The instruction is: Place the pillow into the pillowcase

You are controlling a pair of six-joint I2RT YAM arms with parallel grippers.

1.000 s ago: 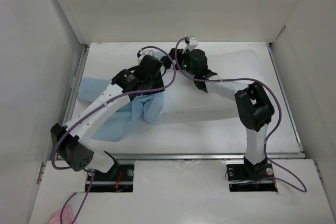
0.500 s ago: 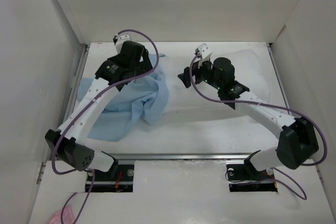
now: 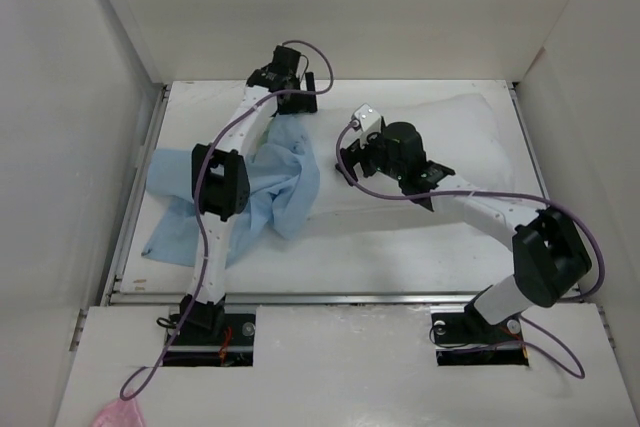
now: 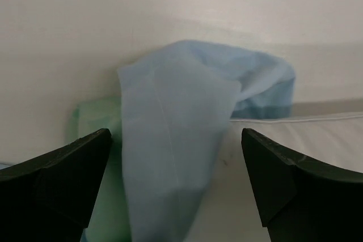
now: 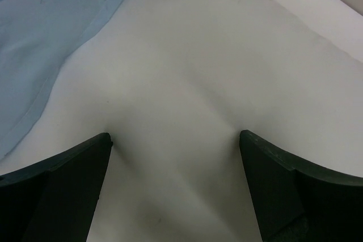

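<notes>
White panels [image 3: 350, 7] wall in the pale desk [image 3: 400, 257]. Left hand [image 4: 176, 134], tilted steeply down near the back wall, gapes wide and empty. Beyond its fingers rises a soft peak of the thin blue pillowcase [image 4: 187, 89], with mint lining beside it. Right hand [image 5: 174, 135], tilted down and spread just as wide, grips nothing. Its fingertips dent the plump white pillow [image 5: 187, 66], which lies on the desk's right, its left end meeting the crumpled pillowcase.
</notes>
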